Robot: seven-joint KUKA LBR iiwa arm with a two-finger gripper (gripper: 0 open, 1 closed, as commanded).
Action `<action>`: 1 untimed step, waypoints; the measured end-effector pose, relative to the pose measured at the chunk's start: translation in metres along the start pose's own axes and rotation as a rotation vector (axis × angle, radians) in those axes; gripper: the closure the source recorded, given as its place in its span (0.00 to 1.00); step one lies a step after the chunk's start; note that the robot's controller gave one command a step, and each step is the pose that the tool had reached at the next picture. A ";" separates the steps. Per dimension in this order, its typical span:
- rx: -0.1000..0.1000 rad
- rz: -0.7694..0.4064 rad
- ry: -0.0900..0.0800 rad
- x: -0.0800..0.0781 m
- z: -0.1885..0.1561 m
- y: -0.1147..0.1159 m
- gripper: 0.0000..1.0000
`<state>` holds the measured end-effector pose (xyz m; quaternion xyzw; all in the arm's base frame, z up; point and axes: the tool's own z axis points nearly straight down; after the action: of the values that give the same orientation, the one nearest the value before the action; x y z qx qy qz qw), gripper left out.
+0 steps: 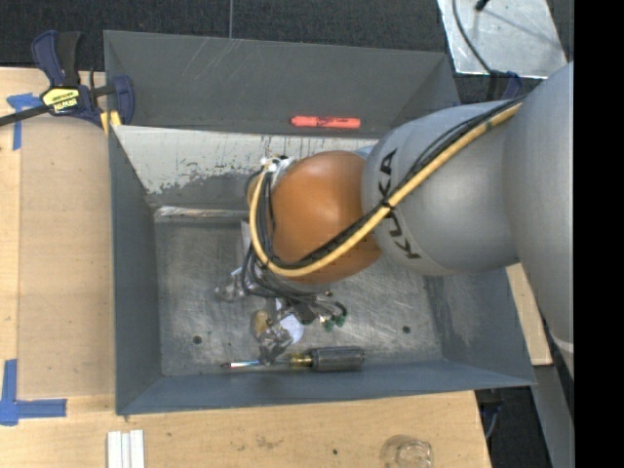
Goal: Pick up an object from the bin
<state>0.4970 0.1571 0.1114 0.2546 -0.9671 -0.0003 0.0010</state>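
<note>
The bin [185, 261] is matt grey metal, its floor scratched and scuffed (the pale back wall is flecked too). The cover [317, 208] looks like smooth, glossy orange plastic, the arm [468, 203] smooth satin grey. The screwdriver [331, 359] has a dark matt handle.

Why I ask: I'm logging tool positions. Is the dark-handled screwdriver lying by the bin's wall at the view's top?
No, the dark-handled screwdriver lies on the floor of the bin, by the wall at the view's bottom.
</note>
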 end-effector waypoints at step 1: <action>0.006 -0.120 -0.003 0.008 0.025 -0.023 0.00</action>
<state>0.5013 0.1335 0.0862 0.3123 -0.9500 0.0021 -0.0012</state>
